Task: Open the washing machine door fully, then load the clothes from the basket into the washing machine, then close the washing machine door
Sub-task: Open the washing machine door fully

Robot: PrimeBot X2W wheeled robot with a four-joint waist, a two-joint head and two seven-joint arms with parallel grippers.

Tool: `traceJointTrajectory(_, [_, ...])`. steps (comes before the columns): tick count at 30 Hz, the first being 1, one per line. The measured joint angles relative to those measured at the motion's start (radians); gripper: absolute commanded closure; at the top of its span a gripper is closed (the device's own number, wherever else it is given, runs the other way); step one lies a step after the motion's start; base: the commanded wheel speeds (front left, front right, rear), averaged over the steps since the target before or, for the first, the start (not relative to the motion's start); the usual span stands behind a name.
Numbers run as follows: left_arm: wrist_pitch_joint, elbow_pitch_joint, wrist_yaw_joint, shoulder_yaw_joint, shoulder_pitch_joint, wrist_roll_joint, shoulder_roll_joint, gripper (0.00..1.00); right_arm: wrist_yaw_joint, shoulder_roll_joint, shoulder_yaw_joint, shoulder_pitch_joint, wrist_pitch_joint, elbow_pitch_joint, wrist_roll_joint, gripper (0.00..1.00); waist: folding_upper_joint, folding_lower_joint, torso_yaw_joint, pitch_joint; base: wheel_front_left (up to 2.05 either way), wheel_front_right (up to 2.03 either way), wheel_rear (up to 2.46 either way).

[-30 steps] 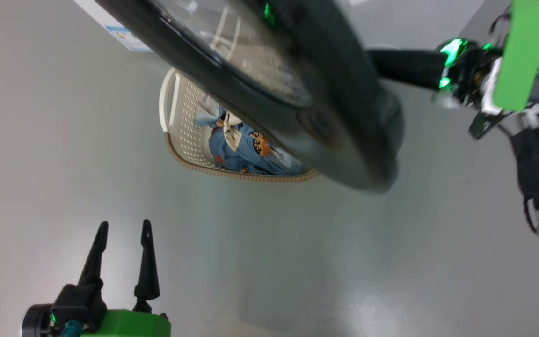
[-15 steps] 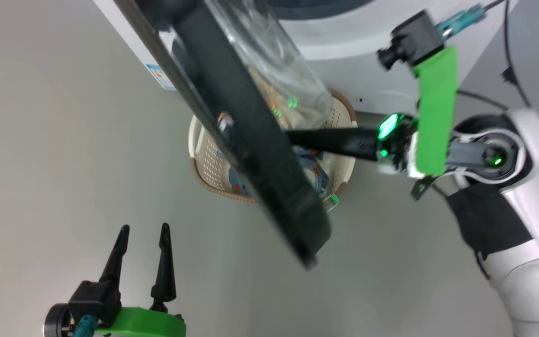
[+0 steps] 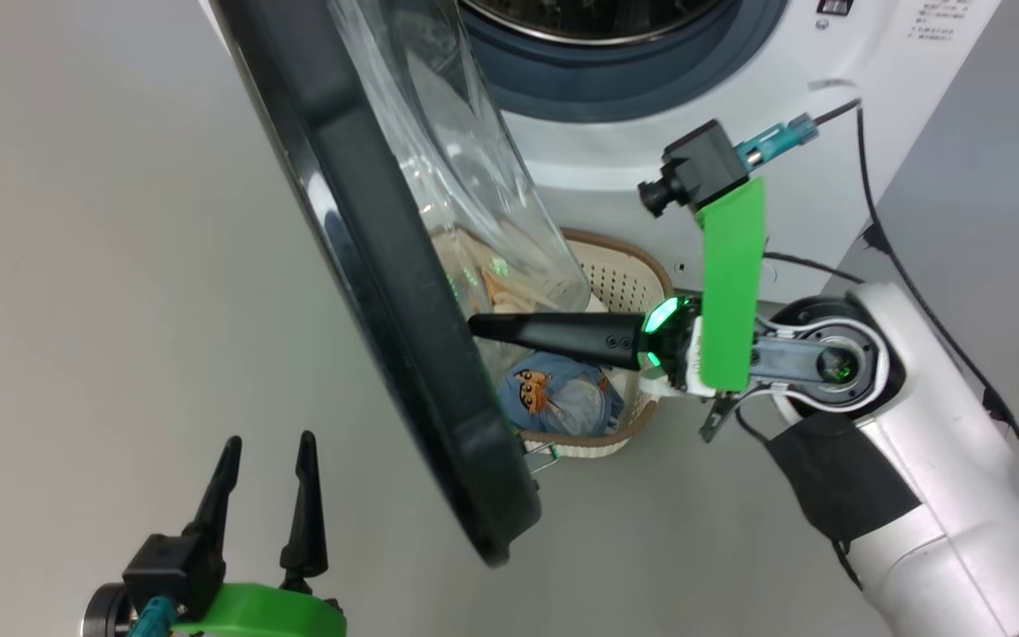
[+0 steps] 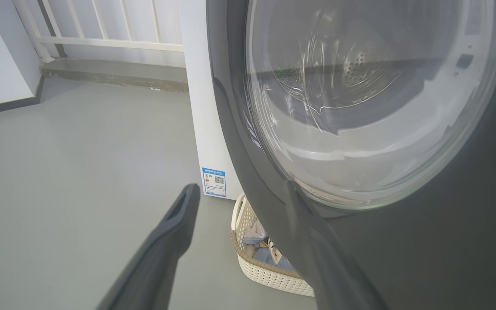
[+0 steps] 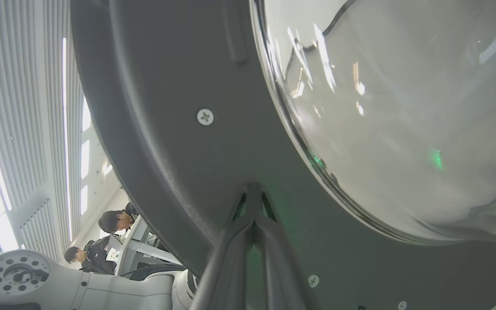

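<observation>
Washing machine door [image 3: 394,301]: standing open and almost edge-on to the head camera, its glossy black rim running down the middle and the clear glass bowl [image 3: 456,177] bulging toward the machine side.
Washing machine [image 3: 580,168]: white front at the top of the head view, with the drum mouth uncovered and ringed by the grey gasket [image 3: 651,80]. The left wrist view shows a blue label [image 4: 214,182] low on its corner.
Right gripper [image 3: 474,323]: pinched tight, both dark fingers pressed into a single point with nothing between them. It reaches in sideways from the right, crossing above the basket in the head view.
Right contact: the joined tips sit against the inner face of the door's dark rim, just beside the edge of the glass bowl. The right wrist view shows them meeting that surface.
Left gripper [image 3: 270,438]: fingers spread wide and empty, low at the left on the door's outer side, apart from it, over grey floor [image 3: 76,265].
Basket [image 3: 624,281]: on the floor right in front of the machine, below the drum mouth, partly hidden behind the door.
Clothes [image 3: 563,394]: in the basket, with a light-blue piece showing an orange-brown cartoon face near the front rim. Tan and cream cloth shows through the glass.
</observation>
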Motion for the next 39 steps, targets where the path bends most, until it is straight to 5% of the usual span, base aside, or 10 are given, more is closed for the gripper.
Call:
traceJointTrajectory(19, [0.0, 0.022, -0.009, -0.018, 0.001, -0.027, 0.0, 0.0, 0.0, 0.04, 0.114, 0.052, -0.18, 0.092, -0.025, 1.0, 0.0, 0.0, 0.006, -0.087, 0.0, 0.0, 0.0])
traceJointTrajectory(27, [0.0, 0.03, -0.019, 0.0, 0.007, -0.026, 0.0, 0.0, 0.0, -0.008, 0.157, 0.062, -0.268, 0.003, -0.075, 0.99, 0.0, 0.0, -0.01, -0.118, 0.0, 0.0, 0.0])
traceJointTrajectory(30, [0.0, 0.033, -0.019, 0.017, 0.012, -0.025, 0.0, 0.0, 0.0, -0.046, 0.177, 0.063, -0.313, -0.048, -0.084, 0.6, 0.0, 0.0, -0.022, -0.127, 0.0, 0.0, 0.0])
traceJointTrajectory(32, [0.0, 0.034, -0.027, 0.028, 0.012, -0.021, 0.0, 0.0, 0.0, -0.075, 0.193, 0.07, -0.344, -0.079, -0.101, 0.05, 0.0, 0.0, -0.031, -0.134, 0.0, 0.0, 0.0])
traceJointTrajectory(39, [0.0, 0.034, -0.033, 0.061, 0.025, -0.007, 0.001, 0.0, 0.0, -0.17, 0.232, 0.087, -0.509, -0.187, -0.14, 0.0, 0.0, 0.0, -0.068, -0.151, 0.0, 0.0, 0.0])
